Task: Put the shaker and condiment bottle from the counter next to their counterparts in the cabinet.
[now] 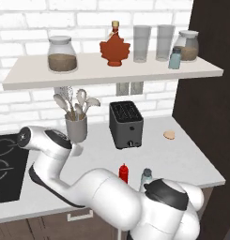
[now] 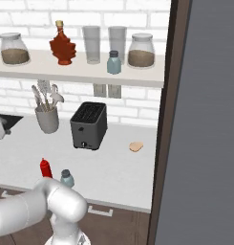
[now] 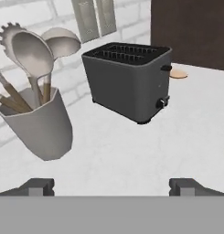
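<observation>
The red condiment bottle (image 1: pixel 123 172) (image 2: pixel 46 168) and the pale blue-grey shaker (image 1: pixel 146 176) (image 2: pixel 67 178) stand side by side near the counter's front edge, partly behind my arm in the left base view. Up on the cabinet shelf (image 1: pixel 88 75) (image 2: pixel 80 72) stand their counterparts: the maple-leaf syrup bottle (image 1: pixel 115 49) (image 2: pixel 62 45) and a twin shaker (image 1: pixel 175 58) (image 2: pixel 113 62). My gripper (image 3: pixel 112 187) is open with nothing between its fingertips (image 3: pixel 38 186). It hangs low over the counter to the left of the bottles, facing the utensil holder and toaster.
A grey utensil holder (image 1: pixel 76 127) (image 3: pixel 38 123) with spoons and a dark toaster (image 1: pixel 126 124) (image 3: pixel 127 80) stand at the counter's back. A small tan biscuit (image 1: pixel 169 135) lies to the right. Two jars and two tall glasses (image 1: pixel 141 43) share the shelf. A stovetop (image 1: pixel 8 164) lies at the left, and a dark tall panel (image 2: pixel 204 119) rises at the right.
</observation>
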Tool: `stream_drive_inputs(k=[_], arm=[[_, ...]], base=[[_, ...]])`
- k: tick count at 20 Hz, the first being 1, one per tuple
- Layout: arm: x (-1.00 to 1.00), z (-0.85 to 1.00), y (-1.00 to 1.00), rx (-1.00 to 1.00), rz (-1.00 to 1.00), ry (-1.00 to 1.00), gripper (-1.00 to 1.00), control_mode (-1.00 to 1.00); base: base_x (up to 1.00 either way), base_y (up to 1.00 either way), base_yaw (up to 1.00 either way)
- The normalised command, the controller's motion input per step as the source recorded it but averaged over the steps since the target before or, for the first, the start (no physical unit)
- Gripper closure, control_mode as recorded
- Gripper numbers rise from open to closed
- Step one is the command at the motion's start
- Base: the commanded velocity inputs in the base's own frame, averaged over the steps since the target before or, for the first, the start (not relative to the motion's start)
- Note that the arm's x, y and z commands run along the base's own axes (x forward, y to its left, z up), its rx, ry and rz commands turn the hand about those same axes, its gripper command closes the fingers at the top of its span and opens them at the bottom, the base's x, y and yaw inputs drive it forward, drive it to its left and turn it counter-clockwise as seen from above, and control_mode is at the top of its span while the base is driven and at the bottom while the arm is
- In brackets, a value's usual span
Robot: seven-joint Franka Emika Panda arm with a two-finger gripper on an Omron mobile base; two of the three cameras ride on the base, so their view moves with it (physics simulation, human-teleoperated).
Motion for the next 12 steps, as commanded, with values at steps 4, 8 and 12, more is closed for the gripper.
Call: stream_drive_inputs(k=[4,8,12], arm=[[0.0,0.0,0.06,0.0,-0.14,-0.01,-1.0,-1.0],[-0.01,0.0,-0.01,0.0,-0.18,0.0,-1.0,-1.0],[-0.08,-0.03,-0.03,0.0,-0.23,0.0,-1.0,-1.0]], base=[[0.0,0.0,0.0],[0.0,0.0,0.0],[0.0,0.0,0.0]])
